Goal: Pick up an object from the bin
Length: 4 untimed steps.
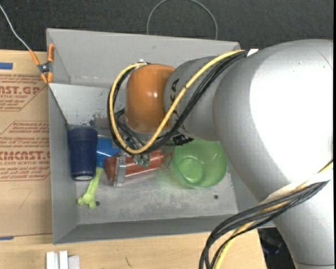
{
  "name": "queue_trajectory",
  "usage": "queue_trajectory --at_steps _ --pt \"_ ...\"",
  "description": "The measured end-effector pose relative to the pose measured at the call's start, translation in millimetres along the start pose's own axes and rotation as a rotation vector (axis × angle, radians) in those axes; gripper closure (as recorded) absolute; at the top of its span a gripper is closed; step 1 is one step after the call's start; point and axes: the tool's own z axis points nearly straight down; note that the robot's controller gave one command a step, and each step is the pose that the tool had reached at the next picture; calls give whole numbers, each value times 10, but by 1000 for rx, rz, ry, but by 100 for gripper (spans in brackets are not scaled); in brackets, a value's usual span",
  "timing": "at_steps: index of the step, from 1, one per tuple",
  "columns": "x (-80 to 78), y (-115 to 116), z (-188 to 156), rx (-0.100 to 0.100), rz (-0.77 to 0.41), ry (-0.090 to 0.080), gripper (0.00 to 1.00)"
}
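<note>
My gripper [120,171] comes down in the middle of the bin, mostly hidden by the arm. Its silver tip sits at the left end of a red-brown oblong thing [144,167] lying flat on the floor. Just left of it a bright blue thing [105,148] lies partly behind a dark blue cup [82,152] that rests on its side by the left wall. A light green bowl [199,164] stands to the right, touching the red-brown thing's right end. A small yellow-green toy [91,192] lies in front of the cup.
The arm, with its orange cover and looped yellow and black cables, hides the bin's back and right side. Bare grey floor shows along the front wall, from the toy across to under the bowl.
</note>
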Motion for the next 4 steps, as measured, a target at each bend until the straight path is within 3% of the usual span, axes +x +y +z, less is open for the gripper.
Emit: queue_trajectory --at_steps 1,2,3,4 --pt "-36 115 -88 -2 -204 -15 0" --pt "-6 115 -1158 -2 -146 -4 0" --pt "-25 125 -1951 -3 -143 -11 0" --pt "182 15 -899 -3 -165 -10 0"
